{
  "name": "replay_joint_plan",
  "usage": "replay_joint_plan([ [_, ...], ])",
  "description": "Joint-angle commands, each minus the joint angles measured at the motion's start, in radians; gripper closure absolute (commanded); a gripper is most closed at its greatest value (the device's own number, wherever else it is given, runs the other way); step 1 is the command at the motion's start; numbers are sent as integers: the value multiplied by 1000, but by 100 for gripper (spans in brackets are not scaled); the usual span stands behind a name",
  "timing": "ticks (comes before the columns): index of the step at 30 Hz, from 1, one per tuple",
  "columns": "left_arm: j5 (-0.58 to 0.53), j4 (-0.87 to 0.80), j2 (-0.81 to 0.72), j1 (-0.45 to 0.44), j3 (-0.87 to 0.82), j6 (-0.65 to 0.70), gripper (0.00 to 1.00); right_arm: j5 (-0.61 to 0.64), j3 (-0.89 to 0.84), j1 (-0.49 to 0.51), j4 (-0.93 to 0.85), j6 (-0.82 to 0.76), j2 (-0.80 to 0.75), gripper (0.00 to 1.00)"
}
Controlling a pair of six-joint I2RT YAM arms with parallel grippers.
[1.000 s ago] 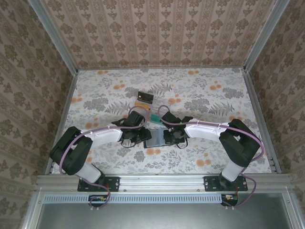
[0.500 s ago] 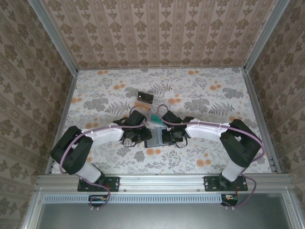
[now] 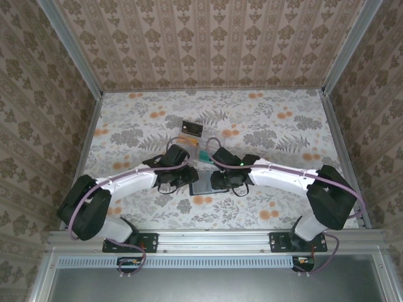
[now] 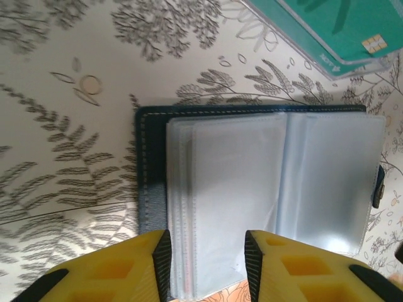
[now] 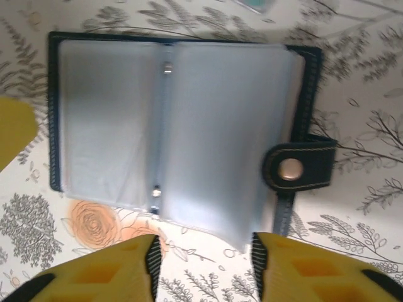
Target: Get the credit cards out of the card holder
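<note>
The card holder [image 3: 203,186] lies open on the flowered table between my two grippers, its navy cover [image 4: 150,170] edging clear pockets [image 5: 214,126] and its snap tab [image 5: 296,167] sticking out at one side. No card shows in the pockets facing up. A teal credit card [image 4: 334,28] lies on the table just beyond the holder, also seen from above as the teal card [image 3: 203,155]. My left gripper [image 4: 208,264] is open over the holder's stacked pockets. My right gripper [image 5: 204,264] is open just off the holder's near edge, above bare table.
A dark card with an orange patch [image 3: 192,129] lies farther back on the table. Patterned walls [image 3: 208,44] close in the back and both sides. A metal rail [image 3: 214,238] runs along the near edge by the arm bases.
My right gripper has gone from shut to open beside the holder. Both arms have shifted slightly over the holder, and the left jaws have widened a little.
</note>
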Motion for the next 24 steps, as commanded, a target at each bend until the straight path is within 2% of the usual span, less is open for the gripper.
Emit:
replay_joint_plan([
  [1,-23,-34,-54,31,-33,-18,60,52,73,44,-54,-34,71,49],
  [5,-21,-38,-101,60,-66,-29,58,28,137,49,-43,-36,167,44],
  [11,25,-4,-122,75,-97,-38,57,44,196,44,-75,-36,275,45],
  [14,71,40,-116,76,-104,-43,57,47,195,37,-86,-31,298,50],
  [20,115,83,-85,75,-98,-40,58,78,169,33,-96,-59,322,66],
  [24,137,92,-50,72,-74,-26,61,80,147,31,-93,-62,325,69],
])
